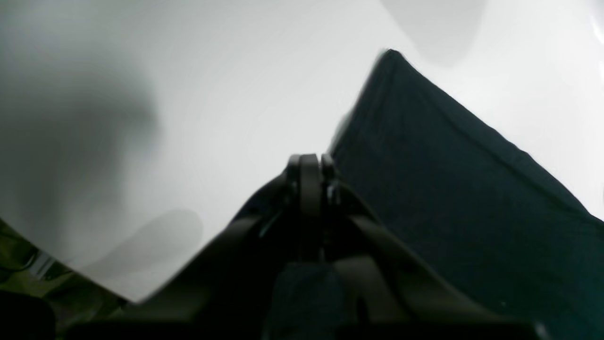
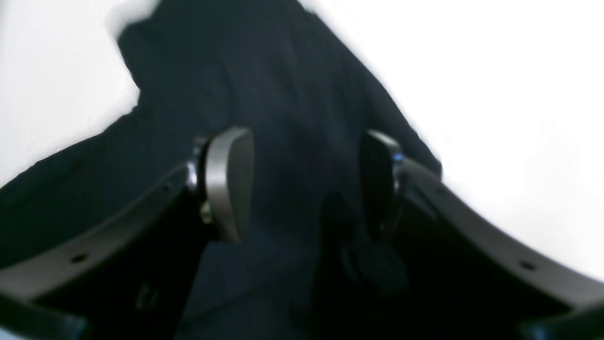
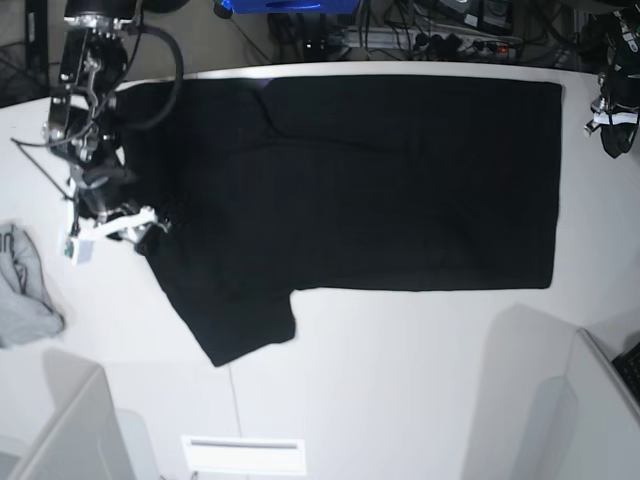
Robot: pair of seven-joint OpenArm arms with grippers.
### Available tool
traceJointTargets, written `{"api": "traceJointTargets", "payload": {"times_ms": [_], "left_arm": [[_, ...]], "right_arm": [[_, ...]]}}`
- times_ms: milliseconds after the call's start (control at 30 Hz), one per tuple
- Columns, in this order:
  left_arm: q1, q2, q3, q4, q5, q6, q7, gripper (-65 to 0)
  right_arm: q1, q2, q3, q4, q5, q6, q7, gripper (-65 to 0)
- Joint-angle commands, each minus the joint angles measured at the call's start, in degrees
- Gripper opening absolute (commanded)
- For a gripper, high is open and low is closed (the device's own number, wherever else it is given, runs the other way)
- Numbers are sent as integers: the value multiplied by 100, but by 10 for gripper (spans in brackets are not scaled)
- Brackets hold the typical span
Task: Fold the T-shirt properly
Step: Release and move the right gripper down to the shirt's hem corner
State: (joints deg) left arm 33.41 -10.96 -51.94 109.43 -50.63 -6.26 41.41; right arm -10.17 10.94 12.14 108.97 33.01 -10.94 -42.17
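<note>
Blurring T-shirt point(image 2: 292, 94) between right tool point(image 2: 306, 184) pads

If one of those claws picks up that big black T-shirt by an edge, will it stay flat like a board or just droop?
Probably droop: the T-shirt lies limp on the table, wrinkled near the sleeve. It likely drags rather than slides as one piece. It looks thin, so probably light.

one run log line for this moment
left gripper: shut, empty, beside T-shirt | right gripper: open, over shirt at sleeve end | grey cloth: aside on table
</note>
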Motion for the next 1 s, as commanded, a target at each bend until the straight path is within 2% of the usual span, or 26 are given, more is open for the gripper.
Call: {"api": "traceJointTargets", "payload": {"times_ms": [0,200,367,567,700,800,833,967], "left_arm": [[31,-86,-41,86,-31,-46,-119,-650],[-40,-86,-76,68,-23,-46,-119,-650],[-66,-86,-94,60,-23,-46,-119,-650],[-66,-86,-94,60,-23,-46,-119,-650],[-49,-86,-94,60,-23,-46,-119,-650],[-49,-86,-94,60,-23,-46,-119,-650],[-49,-86,-94,60,-23,-46,-119,-650],[-66,-86,-94,60,-23,-46,-119,-650]], "right_arm": [[213,88,-32,-106,35,17,90,-305],[1321,326,-401,-1503,35,17,90,-305],[2244,510,-1095,-2418,35,17,107,-302],[3395,475,-1561,-3982,35,26,160,-291],[4037,475,-2027,-5073,35,26,732,-203],[4450,475,-2432,-5908,44,35,1030,-195],[4556,475,-2546,-6154,44,114,1171,-195],[4908,335,-3021,-7130,44,817,1655,-203]]}}
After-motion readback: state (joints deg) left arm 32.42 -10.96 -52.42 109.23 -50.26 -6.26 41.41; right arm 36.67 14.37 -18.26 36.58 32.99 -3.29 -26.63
